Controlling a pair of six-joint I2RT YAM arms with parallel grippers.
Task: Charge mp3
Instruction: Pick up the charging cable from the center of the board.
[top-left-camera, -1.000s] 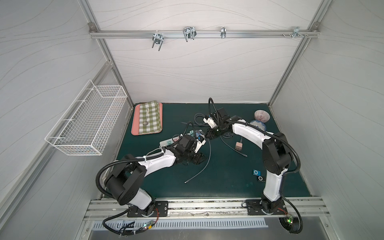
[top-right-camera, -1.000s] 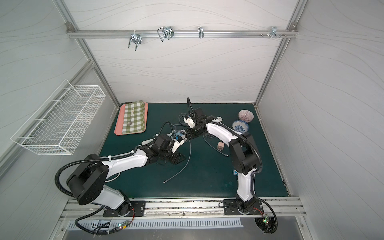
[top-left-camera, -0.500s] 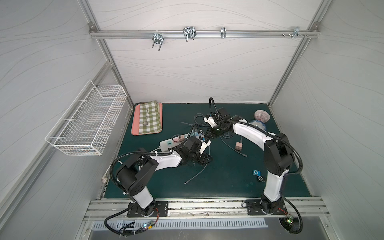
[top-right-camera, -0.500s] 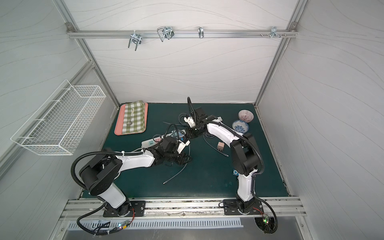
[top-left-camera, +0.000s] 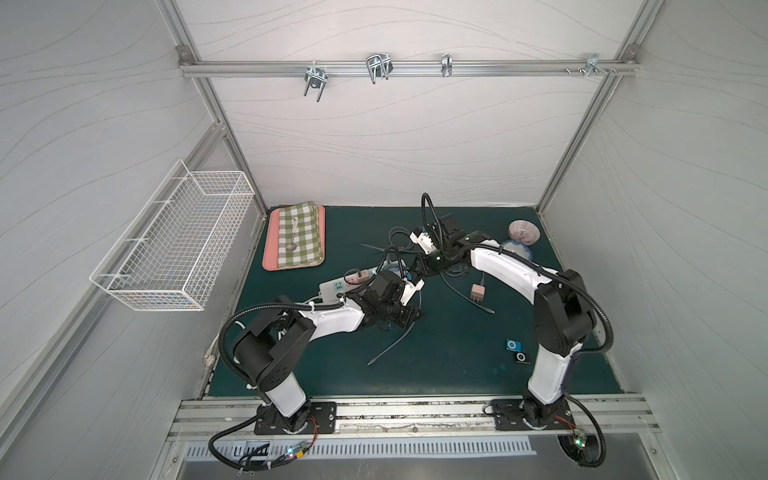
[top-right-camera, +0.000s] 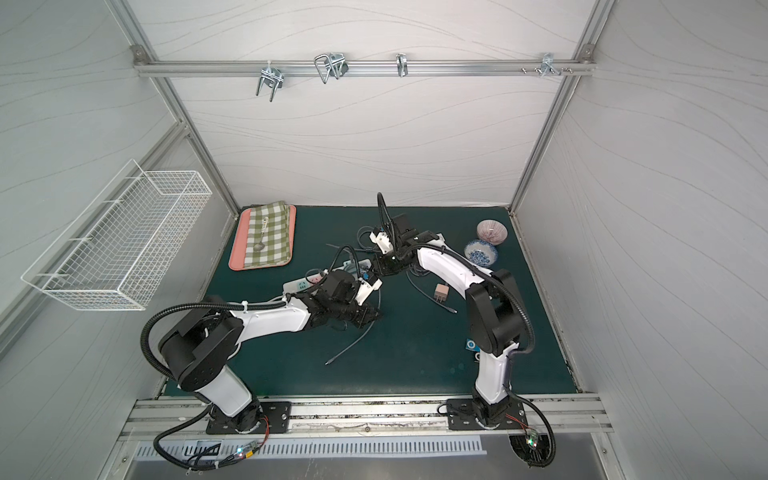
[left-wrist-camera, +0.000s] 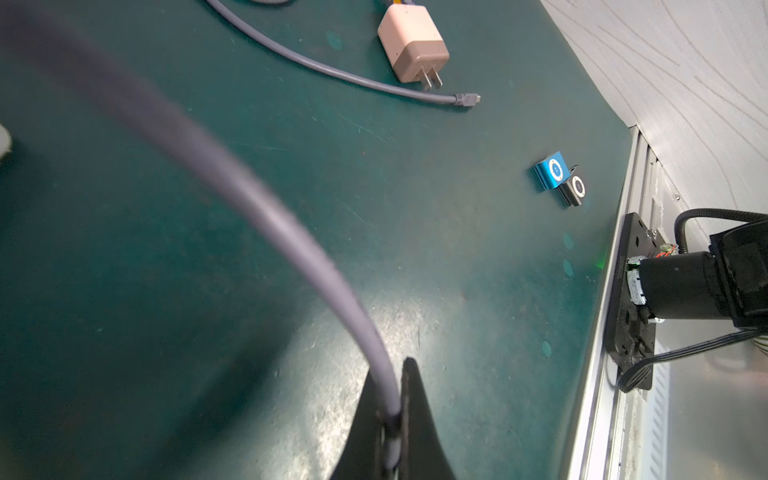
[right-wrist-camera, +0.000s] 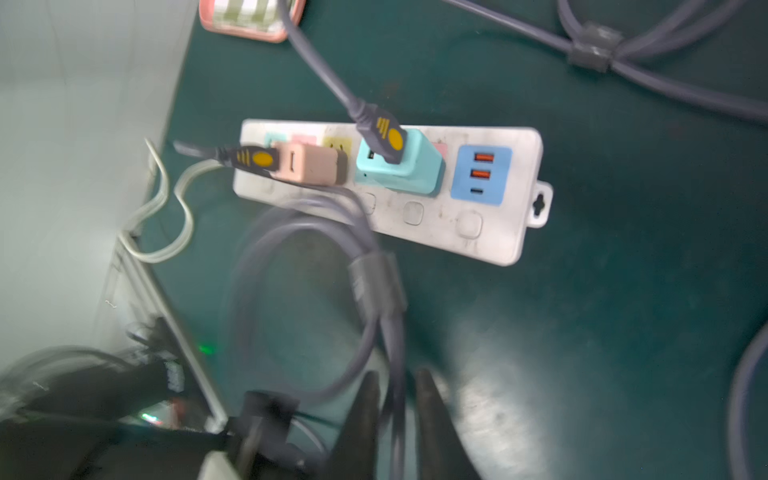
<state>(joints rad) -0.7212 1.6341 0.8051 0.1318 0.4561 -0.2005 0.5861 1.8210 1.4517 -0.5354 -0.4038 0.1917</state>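
Two small mp3 players, a blue one (top-left-camera: 513, 344) and a black one (top-left-camera: 520, 357), lie side by side at the front right of the mat, also seen as the blue mp3 (left-wrist-camera: 550, 170) and the black mp3 (left-wrist-camera: 575, 189). My left gripper (left-wrist-camera: 390, 395) is shut on a grey cable (left-wrist-camera: 257, 208), whose free end trails on the mat (top-left-camera: 370, 363). My right gripper (right-wrist-camera: 397, 376) stands slightly open, with a grey strand running loose between its fingers. It hovers near the white power strip (right-wrist-camera: 490, 232), where a teal charger (right-wrist-camera: 399, 166) and a pink charger (right-wrist-camera: 311, 164) are plugged in.
A loose pink charger (top-left-camera: 477, 292) and another cable end (left-wrist-camera: 465, 99) lie mid-mat. Two bowls (top-left-camera: 523, 232) stand at the back right. A pink tray (top-left-camera: 270, 257) with a checked cloth and a spoon sits back left. A wire basket (top-left-camera: 174, 241) hangs on the left wall.
My left gripper slid right along the mat and closed on the grey cable. My right gripper's jaws parted, loosening their hold on the strand.
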